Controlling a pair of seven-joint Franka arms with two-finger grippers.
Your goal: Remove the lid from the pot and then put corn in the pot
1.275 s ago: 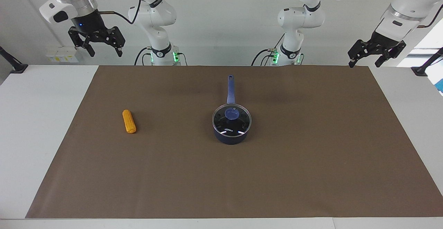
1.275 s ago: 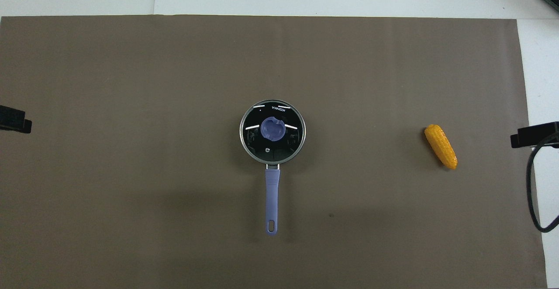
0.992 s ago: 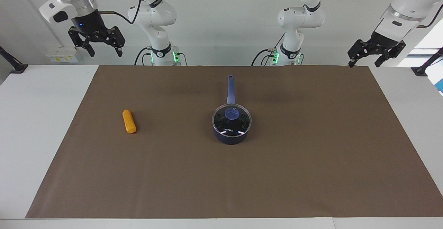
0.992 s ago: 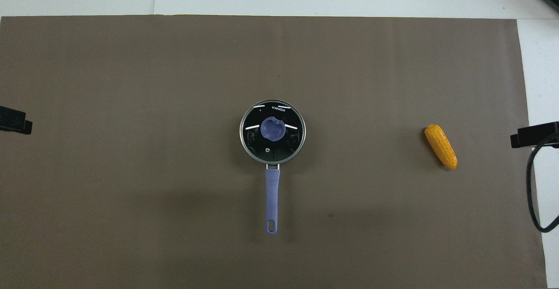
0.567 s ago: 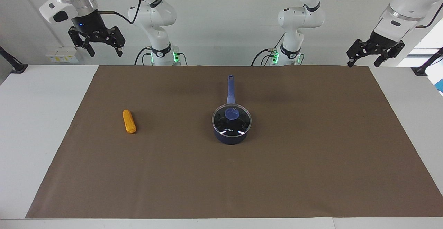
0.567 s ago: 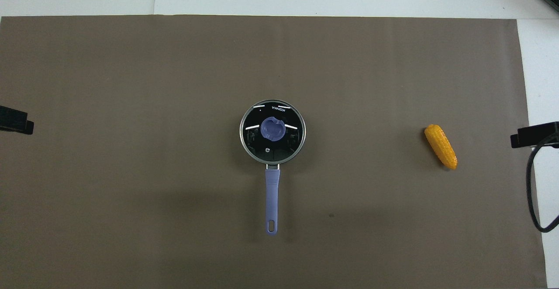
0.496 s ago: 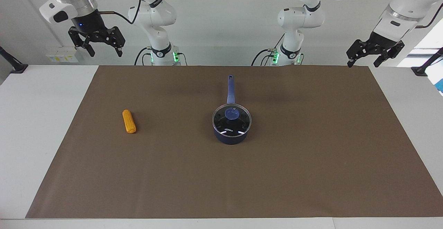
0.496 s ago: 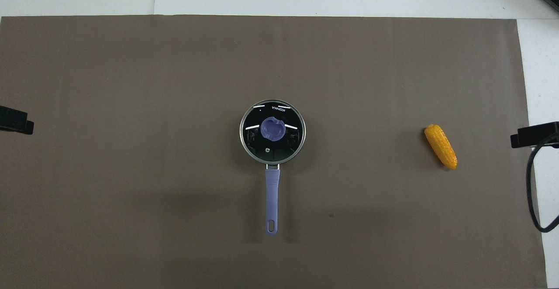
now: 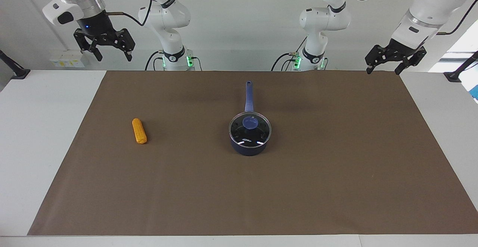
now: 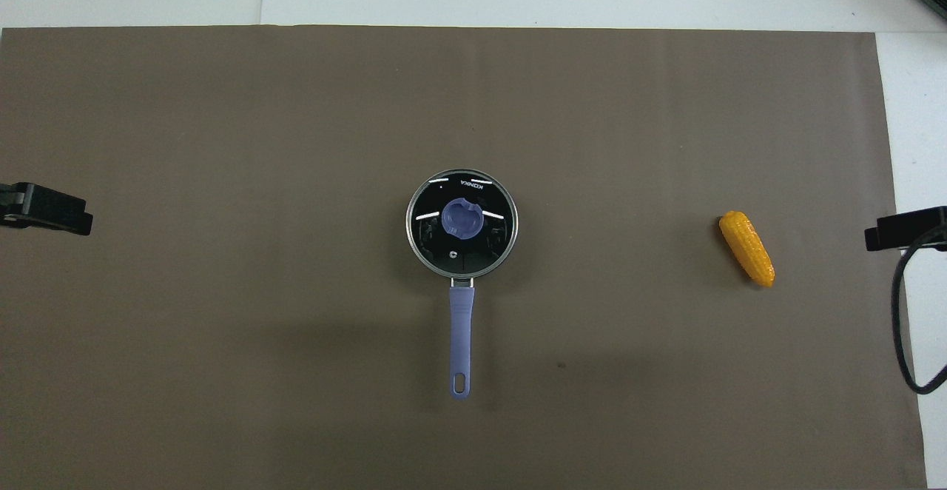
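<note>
Both grippers hang open and empty up over the mat's left and right ends. The lid [image 9: 250, 128] sits on the pot [image 9: 249, 147] mid-table, handle pointing toward the robots. Left gripper [image 9: 385, 64] seems likelier for the knob; the corn [image 9: 139, 131] lies under the right gripper's [image 9: 110, 54] end.

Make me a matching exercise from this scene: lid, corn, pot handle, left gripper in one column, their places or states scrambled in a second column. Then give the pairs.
Things:
1. lid
2. corn
3. pot handle
4. left gripper

Places or states:
A. points toward the robots
B. open, raised, holding nothing
C. sits on the pot
D. lies on the mat toward the right arm's end

Pairs: 1-C, 2-D, 3-A, 4-B
</note>
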